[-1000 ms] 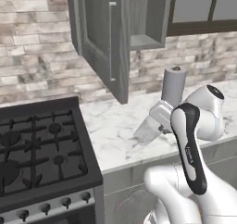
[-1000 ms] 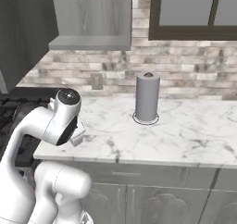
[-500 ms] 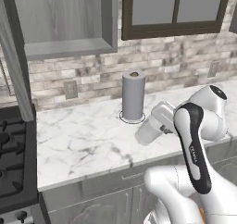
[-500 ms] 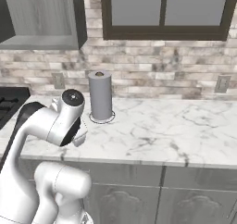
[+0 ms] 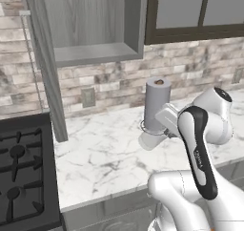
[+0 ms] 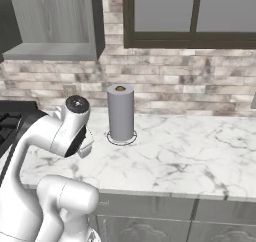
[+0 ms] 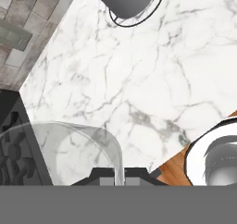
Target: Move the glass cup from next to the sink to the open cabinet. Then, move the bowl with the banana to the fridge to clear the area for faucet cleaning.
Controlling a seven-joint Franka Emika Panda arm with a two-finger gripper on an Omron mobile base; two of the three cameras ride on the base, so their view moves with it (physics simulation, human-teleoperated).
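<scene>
Where the hand view looks down along the gripper, the glass cup sits right at the finger tips, its clear curved wall rising from between them and spreading to the left of the frame. Jaws drawn close together, clamped on the cup's wall. Cup is carried in the air, not resting on anything; marble counter lies below it.

Left base view: glass cup shows as a pale, tilted cylinder at the end of the arm's hand, hanging over the counter just in front of the paper towel roll. Whether cup and roll touch cannot be told from this angle.

Right base view: the arm's hand sits low left, near the counter's front edge; paper towel roll stands upright behind it, against the brick backsplash.

Open cabinet is above and left of the cup, well apart, its door swung outward. Stove at far left of the counter.
</scene>
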